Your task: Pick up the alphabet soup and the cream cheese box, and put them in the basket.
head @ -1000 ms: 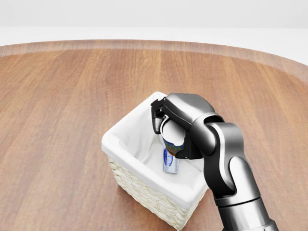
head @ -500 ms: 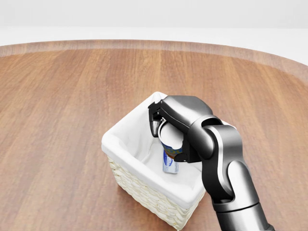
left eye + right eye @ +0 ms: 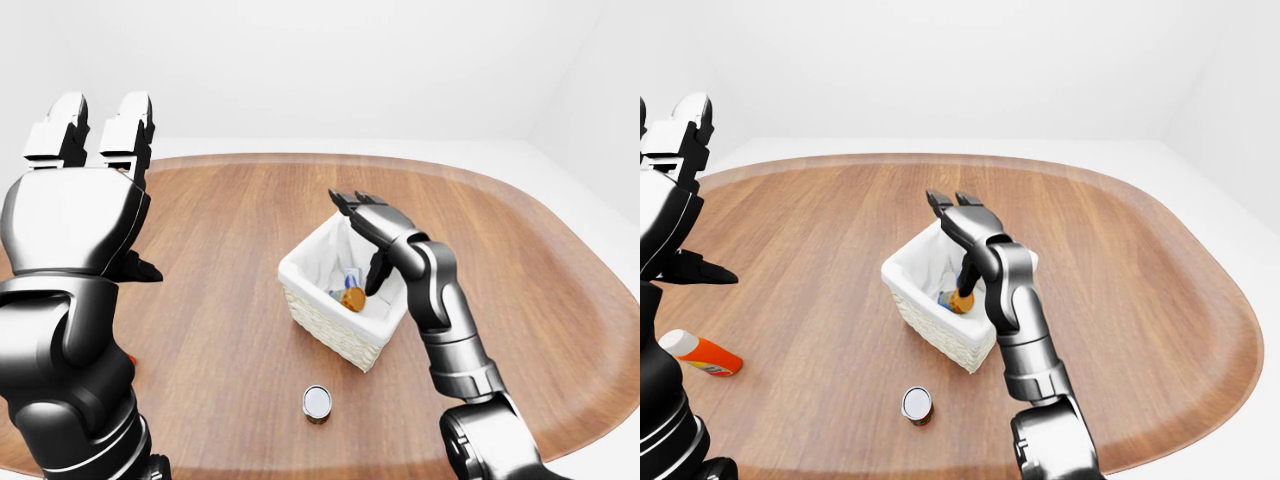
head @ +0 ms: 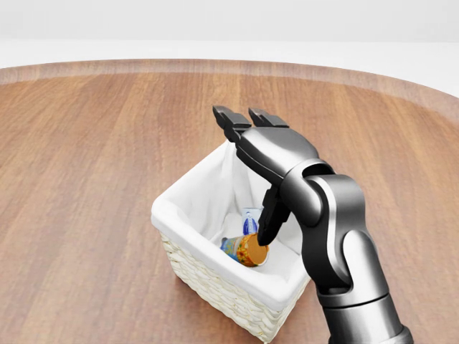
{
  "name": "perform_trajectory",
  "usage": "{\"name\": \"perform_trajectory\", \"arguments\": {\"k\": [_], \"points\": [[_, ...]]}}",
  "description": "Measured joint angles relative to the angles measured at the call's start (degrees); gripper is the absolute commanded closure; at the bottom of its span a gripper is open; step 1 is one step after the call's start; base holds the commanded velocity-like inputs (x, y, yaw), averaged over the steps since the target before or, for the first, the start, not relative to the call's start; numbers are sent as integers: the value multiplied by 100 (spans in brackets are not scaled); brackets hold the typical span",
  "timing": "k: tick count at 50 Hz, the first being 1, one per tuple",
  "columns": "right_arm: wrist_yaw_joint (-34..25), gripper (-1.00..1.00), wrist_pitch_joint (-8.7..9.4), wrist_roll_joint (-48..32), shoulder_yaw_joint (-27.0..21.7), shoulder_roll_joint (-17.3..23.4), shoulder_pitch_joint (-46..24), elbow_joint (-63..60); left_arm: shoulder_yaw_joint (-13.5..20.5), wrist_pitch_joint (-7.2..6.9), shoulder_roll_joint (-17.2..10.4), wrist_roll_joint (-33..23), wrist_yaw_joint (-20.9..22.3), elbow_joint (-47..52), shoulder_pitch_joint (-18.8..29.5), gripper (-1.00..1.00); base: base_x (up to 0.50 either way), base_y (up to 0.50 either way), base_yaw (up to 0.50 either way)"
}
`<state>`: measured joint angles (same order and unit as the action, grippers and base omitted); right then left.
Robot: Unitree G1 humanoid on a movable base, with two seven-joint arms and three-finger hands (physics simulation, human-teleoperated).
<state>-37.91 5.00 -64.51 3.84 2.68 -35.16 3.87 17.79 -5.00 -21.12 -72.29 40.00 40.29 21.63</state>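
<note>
Right hand (image 4: 247,129) is over the basket (image 4: 188,206), fingers (image 4: 231,118) spread straight out, gripping nothing — thumb points down into the basket. The soup (image 4: 244,250) lies on its side on the white liner inside, orange end facing the camera, blue-ish label w/ a pale band behind it; free of the hand. Just above it in the head view, the cheese box (image 4: 250,218) — small, white and blue, standing on end against the liner, partly hidden by the thumb. Both task items sit inside the basket, the soup near its lower-left wall in the head view. Basket is pale wicker w/ white cloth folded over the rim, sitting mid-table (image 4: 93,179) on brown wood grain.

Left hand (image 3: 92,140) is raised high at the left of the left-eye view, fingers extended upward, empty — well apart from the basket.

Elsewhere in the right-eye view: a small can (image 3: 917,405) upright, pale lid up, below the basket; an orange bottle (image 3: 700,353) w/ white cap lying at far left.
</note>
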Motion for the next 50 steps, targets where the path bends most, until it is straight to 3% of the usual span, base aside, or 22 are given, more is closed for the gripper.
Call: {"name": "perform_trajectory", "arguments": {"k": [22,32,50], "points": [[-61,-100,0,68,-128,39,-506,-396,-2,0,4,15,0,-10,-11,-100,0,0,0],[713,-100,0,447,-180,30,-719,-343,-8,0,13,28,0,-35,-21,-100,0,0,0],[2705,-100,0,1310,-265,-23,-908,-417,-14,0,16,8,0,-33,-18,-100,0,0,0]]}}
